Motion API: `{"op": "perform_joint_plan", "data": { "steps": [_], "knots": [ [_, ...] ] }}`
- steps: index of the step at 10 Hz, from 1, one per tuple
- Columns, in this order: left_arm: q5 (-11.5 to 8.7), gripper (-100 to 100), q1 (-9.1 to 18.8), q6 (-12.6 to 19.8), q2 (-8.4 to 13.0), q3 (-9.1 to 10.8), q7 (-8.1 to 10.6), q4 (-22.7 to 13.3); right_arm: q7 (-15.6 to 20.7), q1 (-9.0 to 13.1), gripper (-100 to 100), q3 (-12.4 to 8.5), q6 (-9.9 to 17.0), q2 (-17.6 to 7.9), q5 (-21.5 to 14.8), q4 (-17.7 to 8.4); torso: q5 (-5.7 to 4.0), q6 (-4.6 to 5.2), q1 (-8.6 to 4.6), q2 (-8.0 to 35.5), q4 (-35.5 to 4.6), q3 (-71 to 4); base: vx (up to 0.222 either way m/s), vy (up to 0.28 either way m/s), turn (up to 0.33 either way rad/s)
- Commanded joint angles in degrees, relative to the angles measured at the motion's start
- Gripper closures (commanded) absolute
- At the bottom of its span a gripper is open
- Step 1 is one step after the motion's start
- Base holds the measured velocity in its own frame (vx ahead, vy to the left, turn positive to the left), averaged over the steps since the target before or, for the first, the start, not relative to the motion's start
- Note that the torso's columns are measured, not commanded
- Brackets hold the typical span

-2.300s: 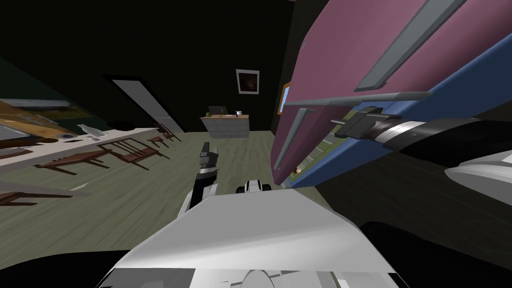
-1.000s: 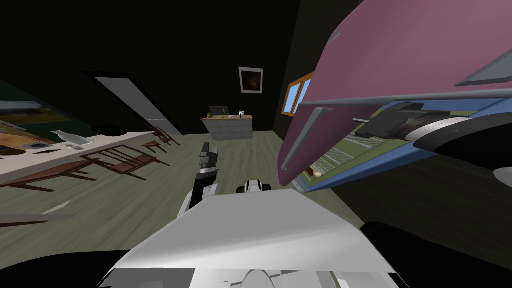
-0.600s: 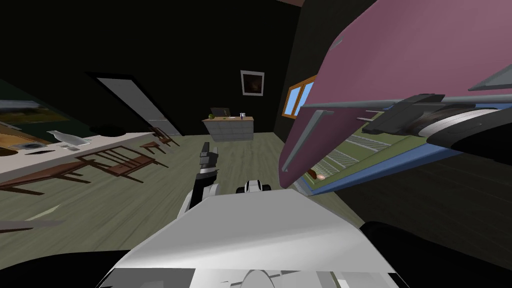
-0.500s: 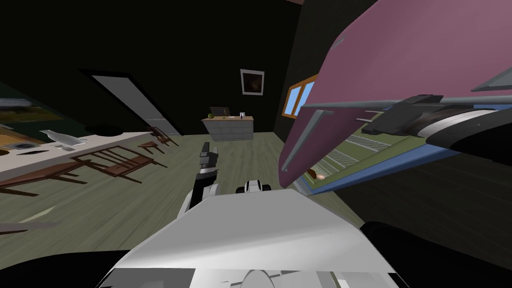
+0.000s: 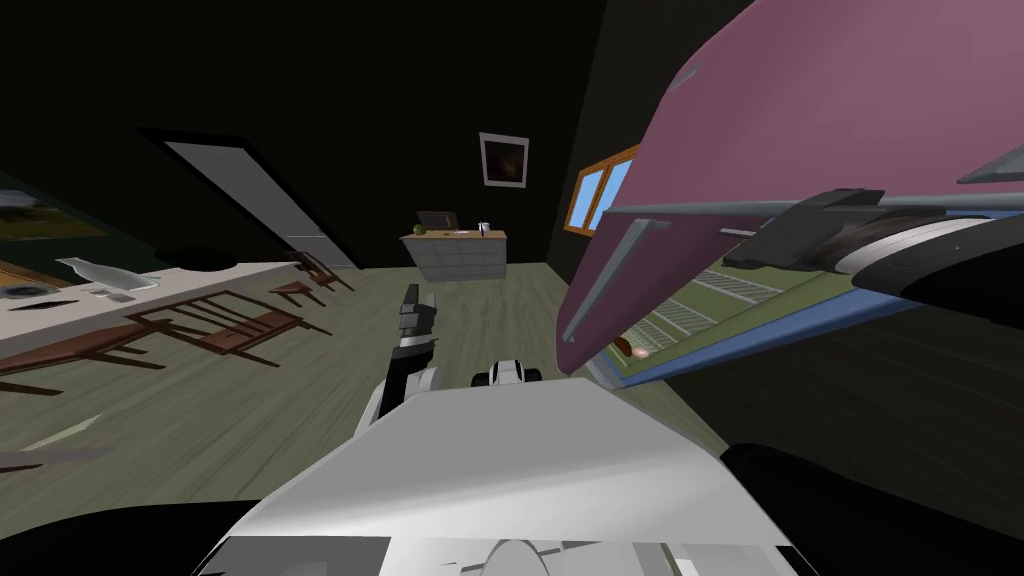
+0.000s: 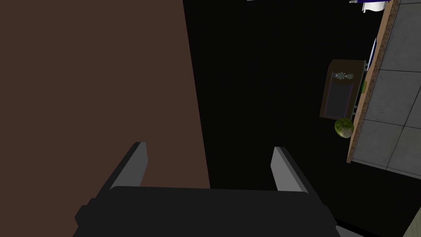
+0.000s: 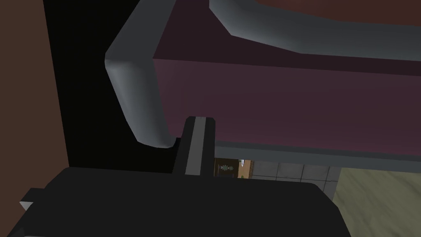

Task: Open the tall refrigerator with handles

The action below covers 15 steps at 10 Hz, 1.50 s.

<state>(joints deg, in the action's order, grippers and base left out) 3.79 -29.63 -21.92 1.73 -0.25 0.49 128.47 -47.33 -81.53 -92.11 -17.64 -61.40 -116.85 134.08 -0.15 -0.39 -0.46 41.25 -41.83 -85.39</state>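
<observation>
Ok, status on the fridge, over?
Left gripper open, idle, low in front. Right gripper shut beside the grey handle on the fridge door. Door part open, shelves showing. Nothing seen blocking its swing.

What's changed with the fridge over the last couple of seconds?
The maroon refrigerator door swung wider open, with the shut right end effector riding its edge, baring more of the shelves inside. My head view also turned. The left end effector stayed low and open.
</observation>
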Motion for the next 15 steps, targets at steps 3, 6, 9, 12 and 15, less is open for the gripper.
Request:
{"op": "perform_joint_plan", "data": {
  "steps": [3,6,9,12,15],
  "knots": [
    [0.0,0,0.0,0.0,0.0,-0.01,0.00,0.0,-0.2,-1.3,-100,-1.3,-0.8,-0.1,-0.9,-0.4,0.05,-0.16,0.06,-0.4,0.2,-0.3,0.125,0.117,-0.016],
    [0.0,0,0.0,0.0,0.0,0.00,0.00,0.0,-0.4,-1.8,-100,-1.4,-1.5,-0.2,-1.1,0.0,0.18,-0.33,-0.27,-0.8,0.2,-0.8,0.080,0.072,-0.025],
    [0.0,0,0.0,0.0,0.0,0.00,0.00,0.0,-1.5,-3.0,-100,-4.2,-3.3,-1.3,-0.9,-0.2,0.15,-0.22,-0.26,-0.5,0.1,-0.5,0.023,0.034,-0.026],
    [0.0,0,0.0,0.0,0.0,0.00,0.00,0.0,-0.9,-2.8,100,-2.5,-2.5,-0.5,-0.6,0.8,0.00,-0.17,-0.29,-0.3,0.1,-0.3,-0.032,-0.001,-0.018],
    [0.0,0,0.0,0.0,0.0,-0.02,0.00,0.0,-0.9,-3.7,100,-2.8,-3.3,0.7,-1.2,-0.9,0.11,-0.07,0.51,-0.5,0.2,-0.2,0.148,0.212,-0.062]
  ]
}}
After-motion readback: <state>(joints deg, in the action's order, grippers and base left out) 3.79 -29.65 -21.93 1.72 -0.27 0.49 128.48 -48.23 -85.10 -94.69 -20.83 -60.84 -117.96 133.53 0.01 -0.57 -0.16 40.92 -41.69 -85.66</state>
